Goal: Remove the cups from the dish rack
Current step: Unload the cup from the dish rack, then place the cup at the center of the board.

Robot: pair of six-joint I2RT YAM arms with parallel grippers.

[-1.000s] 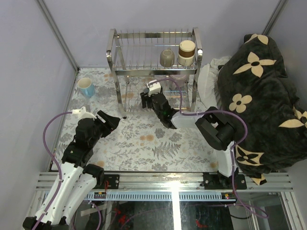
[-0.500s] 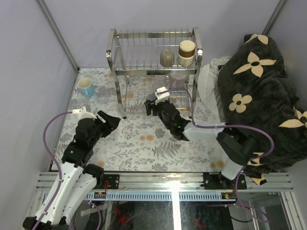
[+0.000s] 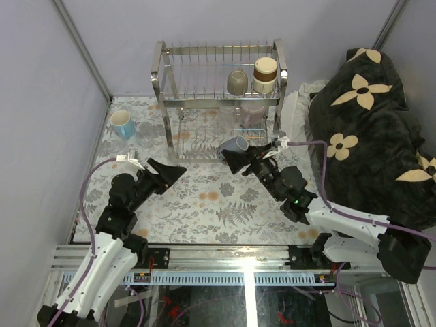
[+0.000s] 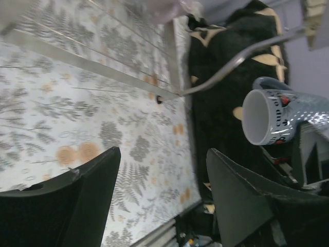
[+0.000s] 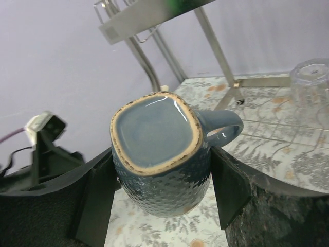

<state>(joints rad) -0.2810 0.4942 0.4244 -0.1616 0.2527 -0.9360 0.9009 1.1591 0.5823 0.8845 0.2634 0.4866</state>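
Top external: dish rack (image 3: 161, 75) at the far side of the table (image 3: 204, 204).
Right claw (image 3: 236, 152): pinching the grey-blue cup (image 3: 233, 143) by its sides, tipped over, up in the air just near of the bottom shelf.
Right wrist: square cup bottom toward the camera, handle on the right.
Left claw (image 3: 170, 174): spread wide, holding nothing.
Top shelf: olive-grey mug (image 3: 237, 82) and brown-and-cream cup (image 3: 265, 73), side by side at the right end.
Bottom shelf: pale lilac mug (image 3: 253, 111).
Light blue mug (image 3: 122, 125): on the table, far left.
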